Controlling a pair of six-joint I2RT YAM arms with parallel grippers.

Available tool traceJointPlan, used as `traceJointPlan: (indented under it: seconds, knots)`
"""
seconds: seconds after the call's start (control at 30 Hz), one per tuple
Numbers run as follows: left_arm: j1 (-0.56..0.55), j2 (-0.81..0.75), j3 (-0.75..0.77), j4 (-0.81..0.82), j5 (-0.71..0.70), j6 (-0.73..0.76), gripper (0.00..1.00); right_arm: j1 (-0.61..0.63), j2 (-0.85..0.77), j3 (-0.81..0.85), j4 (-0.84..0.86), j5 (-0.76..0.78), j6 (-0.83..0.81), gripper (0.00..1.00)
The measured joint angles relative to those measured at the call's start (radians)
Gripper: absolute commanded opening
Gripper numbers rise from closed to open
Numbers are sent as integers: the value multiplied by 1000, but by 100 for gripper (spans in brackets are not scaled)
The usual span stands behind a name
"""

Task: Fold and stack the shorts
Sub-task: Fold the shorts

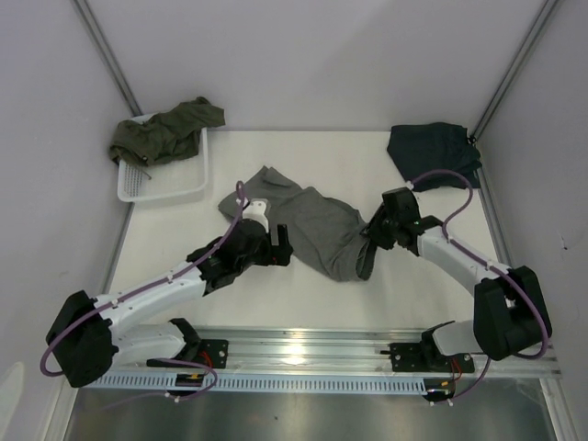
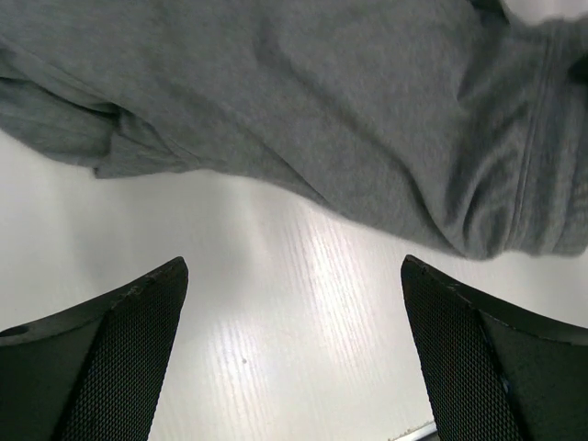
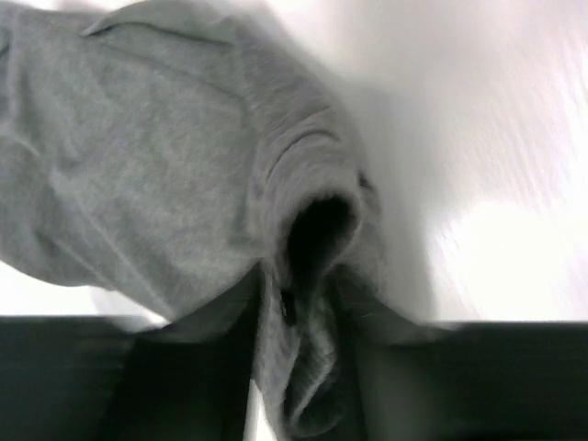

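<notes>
The light grey shorts [image 1: 312, 225] lie crumpled in the middle of the table. My right gripper [image 1: 367, 235] is opening at their right edge. In the right wrist view a bunched fold of the grey shorts [image 3: 138, 165] is between the right gripper's opening fingers. My left gripper [image 1: 282, 243] hangs open at the cloth's left side. Its fingers [image 2: 138, 322] straddle bare table just short of the grey shorts [image 2: 322, 110], and nothing is between them. The olive green shorts [image 1: 165, 133] are heaped in the basket. The dark navy shorts [image 1: 432, 152] lie at the back right.
A white mesh basket [image 1: 197, 179] stands at the back left corner. A metal rail [image 1: 322, 344] with the arm bases runs along the near edge. Walls with slanted posts close in the back and both sides of the table [image 1: 184, 239].
</notes>
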Motion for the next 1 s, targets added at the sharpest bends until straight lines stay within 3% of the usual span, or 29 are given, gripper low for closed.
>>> traceJointPlan:
  seconds: [0.03,0.13,0.2,0.6,0.87,1.0]
  knots:
    - [-7,14,1,8,2,-2,99,-5,24,31,-3,-14,-48,62]
    - [-43,80,23,17,10,-5,99,-18,34,63,-11,-54,-154,91]
    - [-69,132,58,19,10,-5,99,-27,21,64,-24,-74,-203,99]
    - [-163,418,322,75,27,-6,98,-245,-248,-118,-24,-327,-337,99]
    - [-228,517,357,169,87,-53,91,-255,-258,-407,174,-502,-242,99]
    - [-273,566,357,222,97,-77,86,-257,-236,-456,323,-554,-181,99]
